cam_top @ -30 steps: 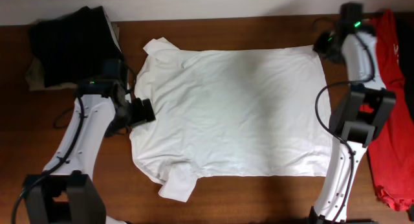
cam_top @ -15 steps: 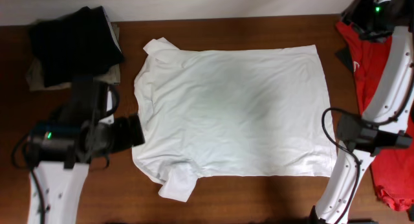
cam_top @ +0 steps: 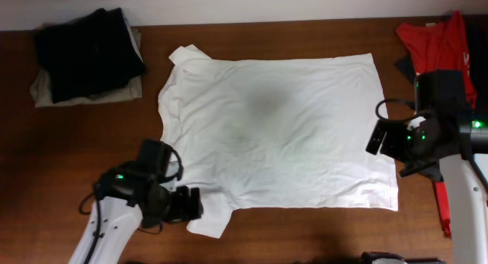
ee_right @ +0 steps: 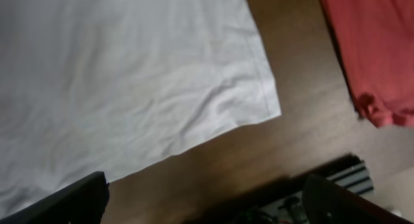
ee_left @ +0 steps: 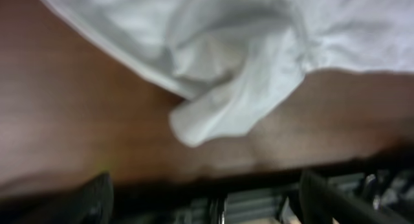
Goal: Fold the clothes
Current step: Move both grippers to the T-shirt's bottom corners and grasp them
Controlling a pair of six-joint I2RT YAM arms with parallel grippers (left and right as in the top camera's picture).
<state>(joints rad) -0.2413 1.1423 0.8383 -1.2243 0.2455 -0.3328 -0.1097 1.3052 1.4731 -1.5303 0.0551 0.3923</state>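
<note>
Overhead: white T-shirt (cam_top: 274, 127) lies spread flat mid-table, no print showing. Left gripper (cam_top: 187, 205) sits beside the crumpled lower sleeve (ee_left: 226, 114) and right gripper (cam_top: 375, 138) beside the hem corner (ee_right: 268, 104). Both have jaws spread and empty, probably lining up a first fold. Brown wooden table (cam_top: 305, 230); red shirt (cam_top: 438, 43) far right, dark folded stack (cam_top: 88, 54) far left.

A red shirt (cam_top: 442, 43) lies crumpled on the brown wooden table (cam_top: 76, 157), beyond the right gripper (cam_top: 375, 138) and out to its right, apart from it; in the right wrist view its edge (ee_right: 375, 49) shows at the upper right. A black folded garment (cam_top: 88, 46) sits on a beige garment (cam_top: 46, 92), well apart from the left gripper (cam_top: 189, 205), far beyond it and to its left, near the pale wall (cam_top: 229, 1)
</note>
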